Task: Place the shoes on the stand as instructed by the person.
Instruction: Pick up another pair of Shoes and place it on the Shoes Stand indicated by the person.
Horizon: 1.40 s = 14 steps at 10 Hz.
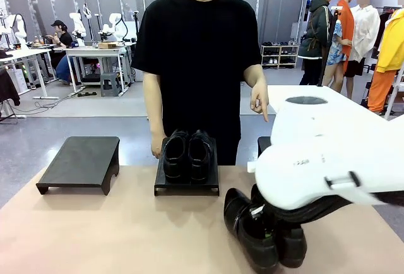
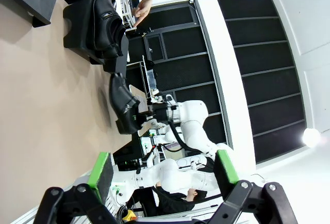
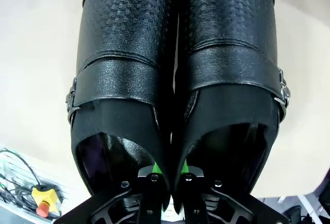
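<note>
Near the front edge of the desk [image 1: 95,236], right of the middle, the near pair of shoes [image 1: 259,233] is clamped in the robot's right hand [image 3: 169,175]. Its two fingers [image 3: 156,170] reach into the shoe openings, one in each, and pinch the two adjoining inner sides together. Whether the soles touch the desk I cannot tell. The white right arm [image 1: 328,154] stretches across that side of the front view.

Farther back, the far pair of shoes [image 1: 187,154] sits side by side on the middle stand [image 1: 187,185]. The left stand [image 1: 79,160] is well apart from it, and a corner of the right stand [image 1: 263,144] peeks out behind the right arm.

Across the desk stands the person [image 1: 196,53]. The person's pointing hand [image 1: 259,105] aims a finger downward above that corner, and the other hand [image 1: 156,146] hangs just beside the middle stand.

The robot's left hand [image 2: 162,164] hangs in the air with its fingers spread wide apart, gripping nothing.
</note>
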Tool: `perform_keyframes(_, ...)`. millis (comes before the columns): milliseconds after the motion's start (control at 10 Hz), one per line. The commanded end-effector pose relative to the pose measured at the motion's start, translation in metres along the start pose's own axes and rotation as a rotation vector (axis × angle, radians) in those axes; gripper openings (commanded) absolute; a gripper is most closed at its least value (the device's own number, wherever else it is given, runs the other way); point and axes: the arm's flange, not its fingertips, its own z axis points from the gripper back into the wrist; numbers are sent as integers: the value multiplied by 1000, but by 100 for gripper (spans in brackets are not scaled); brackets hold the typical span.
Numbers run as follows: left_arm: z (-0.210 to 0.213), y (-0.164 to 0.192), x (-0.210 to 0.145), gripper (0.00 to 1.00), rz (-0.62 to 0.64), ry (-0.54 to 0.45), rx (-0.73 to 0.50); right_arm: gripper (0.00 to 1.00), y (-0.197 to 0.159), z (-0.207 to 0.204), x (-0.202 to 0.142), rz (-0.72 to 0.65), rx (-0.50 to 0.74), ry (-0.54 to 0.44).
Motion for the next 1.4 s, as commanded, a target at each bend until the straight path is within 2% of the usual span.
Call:
perform_keyframes(0,1,-1,-1,100,-9,1,-16,1,-17,42,-12,62,-10,-48)
perform_keyframes(400,1,-1,-1,100,-9,1,-16,1,-49,96,5,33,48,-148)
perform_keyframes(600,1,-1,-1,100,-9,1,-16,1,-53,105,6,53,53,-170)
perform_keyframes(800,1,-1,-1,100,-9,1,-16,1,-52,109,6,46,58,-186)
perform_keyframes(900,1,-1,-1,100,-9,1,-16,1,-51,100,5,29,52,-150)
perform_keyframes(1300,1,-1,-1,100,-9,1,-16,1,-51,100,5,29,52,-150)
